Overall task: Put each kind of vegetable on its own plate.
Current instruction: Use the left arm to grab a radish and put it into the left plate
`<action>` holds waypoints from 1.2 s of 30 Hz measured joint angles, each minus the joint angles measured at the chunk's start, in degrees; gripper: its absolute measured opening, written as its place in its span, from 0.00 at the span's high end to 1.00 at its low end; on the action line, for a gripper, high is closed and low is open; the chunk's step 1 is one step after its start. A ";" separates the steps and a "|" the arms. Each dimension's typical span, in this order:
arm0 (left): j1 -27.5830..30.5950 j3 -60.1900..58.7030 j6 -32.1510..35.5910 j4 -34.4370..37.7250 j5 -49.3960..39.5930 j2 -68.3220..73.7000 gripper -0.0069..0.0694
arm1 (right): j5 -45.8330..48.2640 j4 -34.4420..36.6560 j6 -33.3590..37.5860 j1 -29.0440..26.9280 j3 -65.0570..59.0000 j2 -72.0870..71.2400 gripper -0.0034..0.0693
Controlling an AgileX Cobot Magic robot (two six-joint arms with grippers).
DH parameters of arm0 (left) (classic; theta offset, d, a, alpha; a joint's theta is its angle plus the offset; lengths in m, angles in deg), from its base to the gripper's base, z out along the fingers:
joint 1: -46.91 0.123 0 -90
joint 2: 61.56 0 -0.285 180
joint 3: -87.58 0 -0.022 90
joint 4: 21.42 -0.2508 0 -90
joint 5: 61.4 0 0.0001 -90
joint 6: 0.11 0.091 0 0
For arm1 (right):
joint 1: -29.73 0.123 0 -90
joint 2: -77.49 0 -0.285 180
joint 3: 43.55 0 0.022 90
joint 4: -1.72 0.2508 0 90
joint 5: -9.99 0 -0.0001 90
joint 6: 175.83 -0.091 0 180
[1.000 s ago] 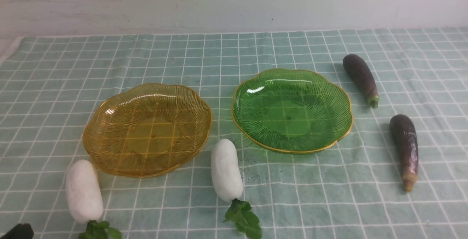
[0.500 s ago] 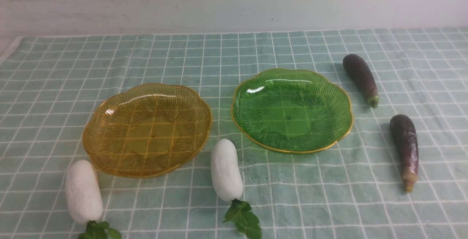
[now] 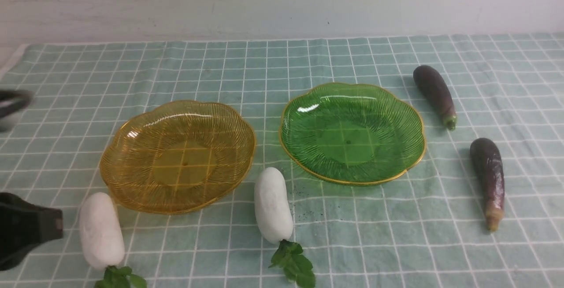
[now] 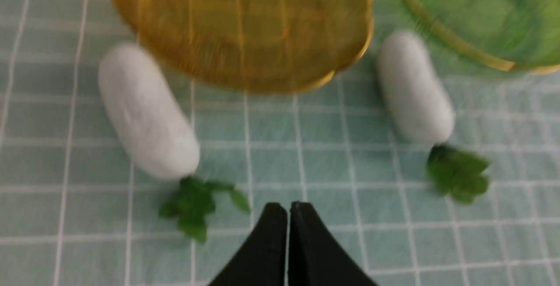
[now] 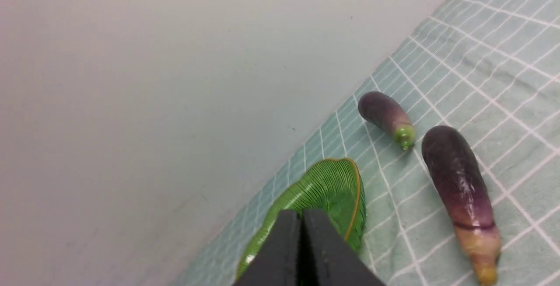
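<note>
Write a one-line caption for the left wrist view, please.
Shut left claw faces two white radishes lying on checked cloth near the amber plate and the green plate.

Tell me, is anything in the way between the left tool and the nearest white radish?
No, nothing visible. Only bare cloth lies between the shut left tool and the left radish. That radish lies right beside the yellow plate, nothing between them.
</note>
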 joint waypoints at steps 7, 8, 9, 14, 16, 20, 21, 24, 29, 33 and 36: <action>2.37 0.45 0.15 -1.19 1.83 15.37 0.90 | -2.98 5.50 1.86 0.00 0.00 0.00 0.97; 4.20 1.00 0.16 -1.19 2.61 17.98 0.90 | -0.54 5.60 4.09 0.00 0.94 0.00 0.97; 5.50 1.49 0.16 -1.19 3.27 19.62 0.90 | 2.90 5.21 6.35 0.00 2.88 0.00 0.97; 8.40 3.48 1.76 -1.37 5.35 25.12 0.90 | 15.45 -0.47 16.26 0.00 14.51 6.51 0.97; 8.40 3.63 5.43 -1.37 6.16 26.75 0.89 | 22.27 -5.61 18.11 0.00 21.24 16.03 0.97; 8.42 3.63 9.34 -0.39 8.58 29.92 0.78 | 34.50 -14.40 18.88 0.00 32.99 32.23 0.97; 8.42 3.63 9.48 -0.28 8.83 30.10 0.77 | 35.07 -14.83 18.94 0.00 34.10 33.01 0.97; 8.48 3.63 10.22 1.34 10.20 32.60 0.61 | 43.21 -20.19 19.11 0.00 41.42 43.32 0.97; 8.53 3.63 10.36 1.85 13.18 38.11 0.22 | 48.09 -21.44 19.54 0.00 46.21 53.11 0.97; 8.53 3.63 10.36 1.85 14.58 41.20 0.06 | 48.15 -20.81 20.89 0.00 46.25 53.73 0.97; 8.53 3.70 10.36 1.85 15.72 43.73 0.02 | 48.15 -20.24 21.75 0.00 46.32 53.73 0.97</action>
